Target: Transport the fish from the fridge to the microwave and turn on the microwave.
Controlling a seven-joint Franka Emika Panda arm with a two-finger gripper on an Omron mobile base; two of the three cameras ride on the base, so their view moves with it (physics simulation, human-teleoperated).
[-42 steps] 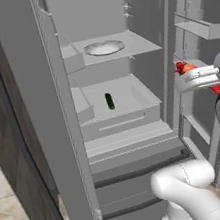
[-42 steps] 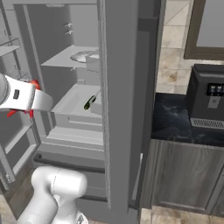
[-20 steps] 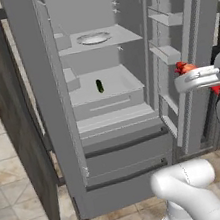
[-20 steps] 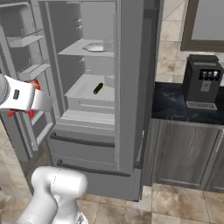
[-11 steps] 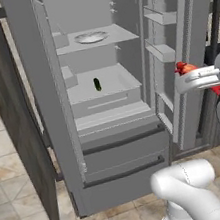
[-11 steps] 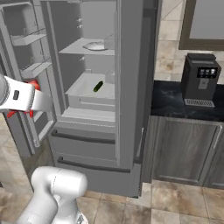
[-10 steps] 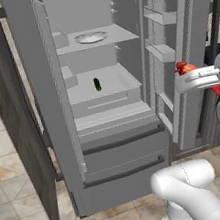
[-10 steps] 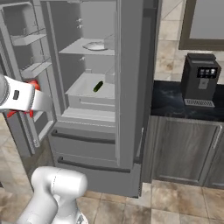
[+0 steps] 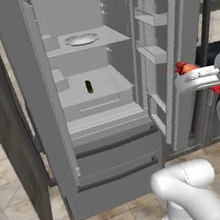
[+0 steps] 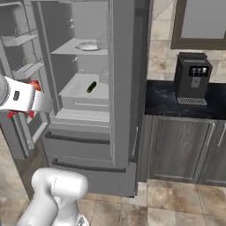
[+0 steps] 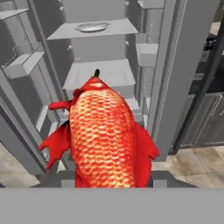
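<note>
Fridge (image 9: pixel 113 147) behind gripper-held (image 9: pixel 179 72) fish (image 11: pixel 103 135)

Red-orange scaly fish (image 11: pixel 103 135) — before the open grey fridge (image 9: pixel 106 107)

A: Any text showing up anywhere, labels, brands, numbers?
B: Nothing readable is showing. The coffee machine (image 10: pixel 192 79) is carrying small panel marks, too blurred to read. The robot's arm has dark markings in the left base view, also illegible.
</note>
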